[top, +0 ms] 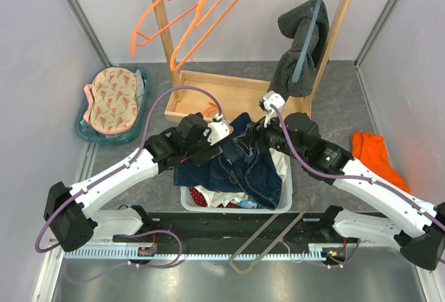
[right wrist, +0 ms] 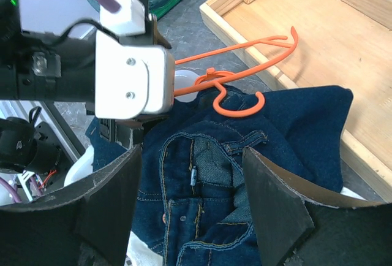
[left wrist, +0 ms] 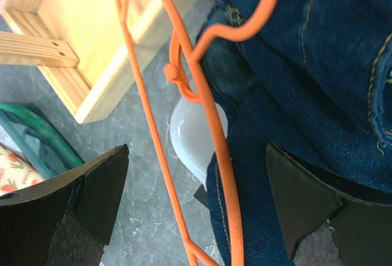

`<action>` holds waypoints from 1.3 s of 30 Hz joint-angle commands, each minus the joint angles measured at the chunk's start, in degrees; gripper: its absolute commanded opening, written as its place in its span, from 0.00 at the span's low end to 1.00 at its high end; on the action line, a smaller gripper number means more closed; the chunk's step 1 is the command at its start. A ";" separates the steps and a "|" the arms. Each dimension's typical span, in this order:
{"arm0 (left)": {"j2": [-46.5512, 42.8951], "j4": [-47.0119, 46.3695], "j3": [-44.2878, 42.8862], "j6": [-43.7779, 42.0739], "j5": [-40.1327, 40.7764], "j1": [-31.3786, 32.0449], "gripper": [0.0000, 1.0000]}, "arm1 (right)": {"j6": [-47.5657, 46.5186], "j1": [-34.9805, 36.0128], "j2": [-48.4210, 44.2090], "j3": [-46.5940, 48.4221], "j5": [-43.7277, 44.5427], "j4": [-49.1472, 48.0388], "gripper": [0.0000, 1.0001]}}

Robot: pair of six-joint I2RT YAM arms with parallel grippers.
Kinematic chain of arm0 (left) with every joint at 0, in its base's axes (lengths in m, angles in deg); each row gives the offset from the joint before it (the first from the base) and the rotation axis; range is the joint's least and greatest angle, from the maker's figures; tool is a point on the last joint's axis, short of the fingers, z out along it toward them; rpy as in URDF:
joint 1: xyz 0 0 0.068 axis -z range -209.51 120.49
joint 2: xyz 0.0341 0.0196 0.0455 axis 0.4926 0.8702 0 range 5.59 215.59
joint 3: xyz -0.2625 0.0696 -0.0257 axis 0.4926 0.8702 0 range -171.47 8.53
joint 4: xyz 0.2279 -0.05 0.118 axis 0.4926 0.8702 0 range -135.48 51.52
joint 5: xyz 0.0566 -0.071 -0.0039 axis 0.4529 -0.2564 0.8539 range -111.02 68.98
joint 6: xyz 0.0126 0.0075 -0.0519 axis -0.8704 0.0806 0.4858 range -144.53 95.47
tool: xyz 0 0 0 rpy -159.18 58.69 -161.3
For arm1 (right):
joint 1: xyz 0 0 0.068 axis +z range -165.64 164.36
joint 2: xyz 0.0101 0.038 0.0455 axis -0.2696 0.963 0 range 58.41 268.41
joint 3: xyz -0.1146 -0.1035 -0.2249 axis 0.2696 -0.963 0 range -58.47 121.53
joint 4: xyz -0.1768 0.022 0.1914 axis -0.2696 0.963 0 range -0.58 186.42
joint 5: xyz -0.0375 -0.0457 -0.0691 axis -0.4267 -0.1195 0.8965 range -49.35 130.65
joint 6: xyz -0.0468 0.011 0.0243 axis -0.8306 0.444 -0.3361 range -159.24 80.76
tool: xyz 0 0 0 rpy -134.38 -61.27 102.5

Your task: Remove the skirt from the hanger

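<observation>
Plainly, the risk is a wrong catch: the hanger [left wrist: 222, 149] lies right against the denim garment [top: 236, 170], so the left pincer [left wrist: 196, 155] could pinch denim along with the thin orange wire, or the wire could slip out. The skirt [top: 200, 195] is the large dark-blue denim garment on top of the basket [top: 287, 189], mid-table. Whether the hanger is threaded into it I cannot tell. Both arms reach from the table's near edge and meet over the basket's far rim. Both pincers are spread, the right pincer [right wrist: 191, 162] hovering above denim and holding nothing.
</observation>
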 commanded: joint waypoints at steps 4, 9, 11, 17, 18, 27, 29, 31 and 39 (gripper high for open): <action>0.26 -3.34 2.98 -0.92 1.03 0.52 0.96 | 0.78 0.09 -2.07 -0.27 1.47 -1.81 0.73; 0.53 -6.06 5.54 -2.51 2.26 0.43 0.76 | 1.04 0.09 -2.51 -0.62 1.47 -1.64 0.73; 1.58 -6.06 5.80 -2.51 2.00 0.43 0.60 | 1.13 0.18 -2.69 -0.62 1.47 -1.38 0.73; 3.69 -5.63 4.93 -1.81 1.21 0.43 0.08 | 1.30 0.18 -3.74 -0.97 1.47 -0.32 0.73; 3.78 -5.45 4.40 -1.89 1.38 0.43 0.03 | 1.30 0.09 -4.00 -0.97 1.39 -0.23 0.73; 2.55 0.61 -11.32 -4.79 4.63 0.34 0.02 | 1.48 0.18 -4.97 -2.20 1.47 -0.05 0.72; 2.81 2.89 -17.90 -4.88 4.72 0.34 0.02 | 1.57 0.09 -5.24 -2.38 1.47 -0.14 0.72; 3.95 5.09 -25.72 -3.22 3.68 0.25 0.02 | 1.65 0.09 -5.32 -2.47 2.60 -0.23 0.72; 10.45 21.50 -49.19 14.97 -25.21 -9.05 0.02 | 1.83 0.09 -6.12 -1.76 2.27 -1.02 0.72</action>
